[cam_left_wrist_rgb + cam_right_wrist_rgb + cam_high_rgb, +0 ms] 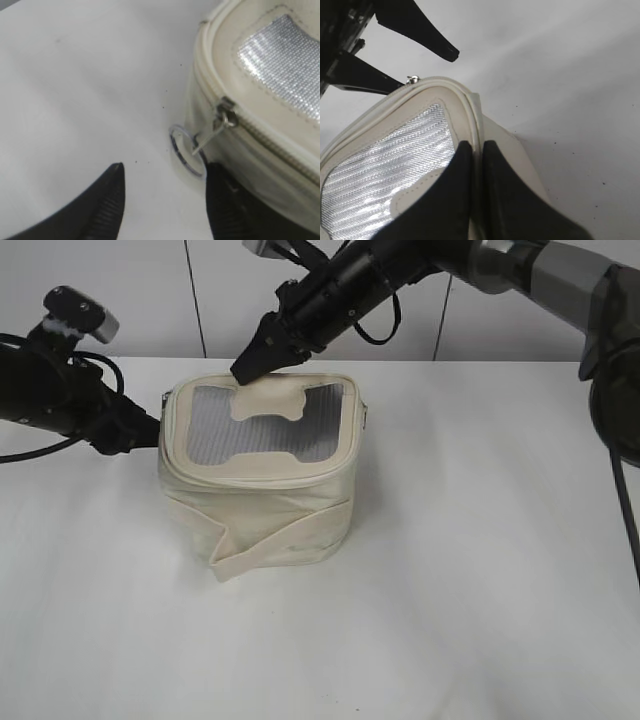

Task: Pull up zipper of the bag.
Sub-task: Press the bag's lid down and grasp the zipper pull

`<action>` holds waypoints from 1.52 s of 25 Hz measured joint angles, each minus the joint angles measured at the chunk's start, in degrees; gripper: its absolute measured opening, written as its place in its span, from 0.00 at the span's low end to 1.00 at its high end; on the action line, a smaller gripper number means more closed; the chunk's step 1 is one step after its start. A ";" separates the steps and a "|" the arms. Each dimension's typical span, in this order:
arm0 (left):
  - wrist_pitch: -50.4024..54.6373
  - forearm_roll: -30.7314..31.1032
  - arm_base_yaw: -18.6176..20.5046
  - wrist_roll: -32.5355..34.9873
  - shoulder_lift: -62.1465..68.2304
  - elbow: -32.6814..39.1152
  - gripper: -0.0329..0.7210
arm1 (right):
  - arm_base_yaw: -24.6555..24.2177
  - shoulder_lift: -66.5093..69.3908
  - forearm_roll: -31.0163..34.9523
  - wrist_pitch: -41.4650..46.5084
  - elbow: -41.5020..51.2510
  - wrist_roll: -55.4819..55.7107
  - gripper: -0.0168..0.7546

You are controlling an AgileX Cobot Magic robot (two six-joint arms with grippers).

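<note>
The cream-white bag (262, 502) stands mid-table, grey mesh top facing up. The zipper (272, 146) runs under the top rim. Its slider (226, 113) sits at the bag's left corner, and a silver ring pull (186, 151) hangs from it. My left gripper (165, 170) is open at the bag's left side (152, 430). The ring lies just ahead of its right finger, not held. My right gripper (477, 146) is shut on the bag's rim (470, 112) at the back edge (243, 368). A second pull is visible at the bag's right side.
The white table (480, 570) spreads around the bag, with a pale wall behind it. The left arm's black cables (40, 445) hang at the far left. In the right wrist view the left gripper's two black fingers (422, 67) flank the bag's far corner.
</note>
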 joint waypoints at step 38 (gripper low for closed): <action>-1.84 4.61 -0.35 -10.96 -16.40 14.53 0.05 | 0.06 0.00 -0.31 -1.12 0.00 5.40 0.07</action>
